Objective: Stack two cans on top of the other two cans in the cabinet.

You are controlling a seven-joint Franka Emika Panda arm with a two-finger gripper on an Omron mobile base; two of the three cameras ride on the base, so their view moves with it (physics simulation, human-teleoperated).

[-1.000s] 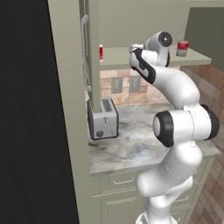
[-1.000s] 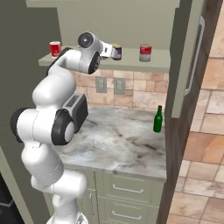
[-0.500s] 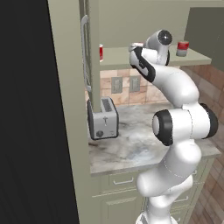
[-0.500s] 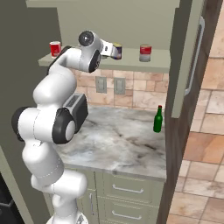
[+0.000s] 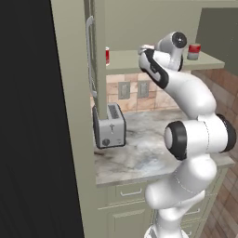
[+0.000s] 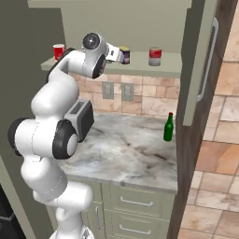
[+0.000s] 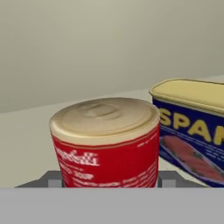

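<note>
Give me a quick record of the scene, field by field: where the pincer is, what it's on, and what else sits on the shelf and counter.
pincer: at the cabinet shelf, jaws either side of the red can
grip: closed on the red can, can standing on the shelf
beside it: blue tin with yellow label, close by
other cans: one further along the shelf, one at its far end
counter: toaster, green bottle

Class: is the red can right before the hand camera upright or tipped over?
Upright: the red can shows its flat lid on top and stands on the shelf beside the blue tin.
</note>
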